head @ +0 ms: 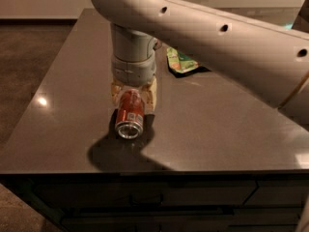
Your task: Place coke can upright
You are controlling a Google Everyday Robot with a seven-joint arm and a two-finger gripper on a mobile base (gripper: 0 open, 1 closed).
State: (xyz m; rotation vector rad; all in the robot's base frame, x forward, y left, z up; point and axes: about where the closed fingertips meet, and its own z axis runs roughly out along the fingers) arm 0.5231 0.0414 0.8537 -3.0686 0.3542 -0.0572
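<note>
The coke can (129, 115), red with a silver end facing me, lies on its side on the dark table (222, 129) near the front left. My gripper (133, 103) has come straight down over it. Its two tan fingers (150, 94) stand one on each side of the can's far half and are closing in on its sides. The can still rests on the table. The far end of the can shows just below the gripper's wrist.
A green snack bag (180, 62) lies on the table behind and to the right of the gripper. My large arm (231, 47) crosses the upper right of the view. The table's front edge (145, 170) is close to the can.
</note>
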